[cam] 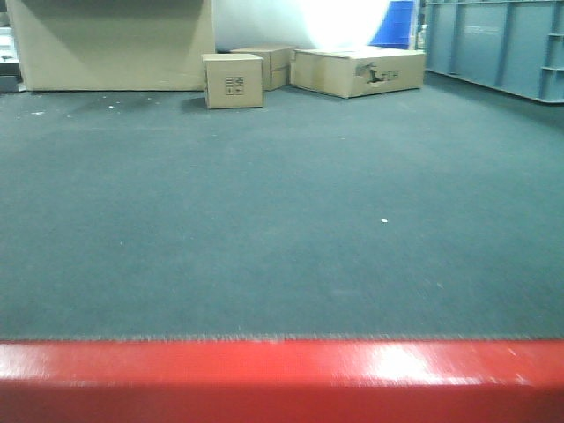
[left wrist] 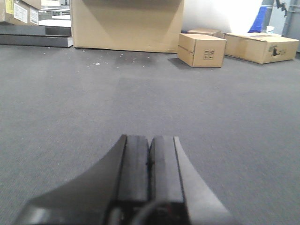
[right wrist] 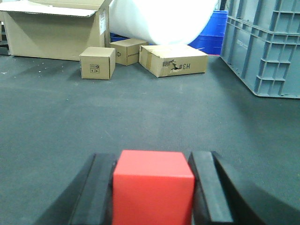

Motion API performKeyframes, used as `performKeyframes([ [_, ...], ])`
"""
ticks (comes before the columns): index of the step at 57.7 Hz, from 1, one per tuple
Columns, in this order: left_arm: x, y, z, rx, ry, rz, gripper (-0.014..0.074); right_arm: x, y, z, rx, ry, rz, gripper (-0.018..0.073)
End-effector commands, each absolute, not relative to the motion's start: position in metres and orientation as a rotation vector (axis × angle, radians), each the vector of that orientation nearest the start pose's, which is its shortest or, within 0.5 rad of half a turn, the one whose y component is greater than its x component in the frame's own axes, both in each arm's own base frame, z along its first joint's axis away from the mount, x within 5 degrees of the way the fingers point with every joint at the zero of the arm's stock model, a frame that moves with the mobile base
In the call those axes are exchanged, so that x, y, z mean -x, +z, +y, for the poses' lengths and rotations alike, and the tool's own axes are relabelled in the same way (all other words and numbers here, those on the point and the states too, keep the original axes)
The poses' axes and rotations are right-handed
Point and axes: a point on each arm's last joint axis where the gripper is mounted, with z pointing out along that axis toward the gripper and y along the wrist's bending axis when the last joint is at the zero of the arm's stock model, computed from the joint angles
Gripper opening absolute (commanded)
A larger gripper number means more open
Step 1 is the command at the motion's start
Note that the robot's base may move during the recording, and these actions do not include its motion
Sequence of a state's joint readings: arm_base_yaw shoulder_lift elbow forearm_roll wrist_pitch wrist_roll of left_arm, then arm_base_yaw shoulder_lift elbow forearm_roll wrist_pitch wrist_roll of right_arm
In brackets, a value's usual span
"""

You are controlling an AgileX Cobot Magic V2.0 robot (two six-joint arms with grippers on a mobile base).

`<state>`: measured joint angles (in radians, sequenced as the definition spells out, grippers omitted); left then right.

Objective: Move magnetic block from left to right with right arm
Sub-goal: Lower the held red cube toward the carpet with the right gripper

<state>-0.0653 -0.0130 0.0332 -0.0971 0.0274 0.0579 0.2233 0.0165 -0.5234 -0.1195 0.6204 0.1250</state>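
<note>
In the right wrist view, the magnetic block (right wrist: 153, 187), a small bright-red cube, sits between the two black fingers of my right gripper (right wrist: 154, 158). Both pads press against its sides, so the gripper is shut on it, high over the dark carpet. In the left wrist view, my left gripper (left wrist: 150, 138) is shut with its pads pressed together and nothing between them, also well above the carpet. The front view shows neither gripper nor the block.
A glossy red table edge (cam: 282, 379) runs along the bottom of the front view. Tan cardboard boxes (cam: 233, 80) (right wrist: 97, 63) stand far back on the carpet. Grey plastic crates (right wrist: 265, 47) line the right side, and a large carton (left wrist: 126, 23) stands at the back left.
</note>
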Motion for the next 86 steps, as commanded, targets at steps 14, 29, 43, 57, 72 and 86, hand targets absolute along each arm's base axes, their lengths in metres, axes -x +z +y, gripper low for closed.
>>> performKeyframes([
  [14,-0.056,0.205,-0.003,-0.006,-0.089,1.448,-0.0126,-0.006,0.338,-0.005,0.109,0.136,1.492,0.0200],
  [29,-0.056,0.205,-0.003,-0.006,-0.089,1.448,-0.0126,-0.006,0.338,-0.005,0.109,0.136,1.492,0.0200],
  [43,-0.056,0.205,-0.003,-0.006,-0.089,1.448,-0.0126,-0.006,0.338,-0.005,0.109,0.136,1.492,0.0200],
  [57,-0.056,0.205,-0.003,-0.006,-0.089,1.448,-0.0126,-0.006,0.338,-0.005,0.109,0.136,1.492,0.0200],
  [72,-0.056,0.205,-0.003,-0.006,-0.089,1.448,-0.0126,-0.006,0.337,-0.004,0.107,0.144,1.498,0.0200],
  [86,-0.056,0.205,-0.003,-0.006,-0.089,1.448,-0.0126,-0.023,0.363,0.004,0.126,0.195,1.549,0.0200],
])
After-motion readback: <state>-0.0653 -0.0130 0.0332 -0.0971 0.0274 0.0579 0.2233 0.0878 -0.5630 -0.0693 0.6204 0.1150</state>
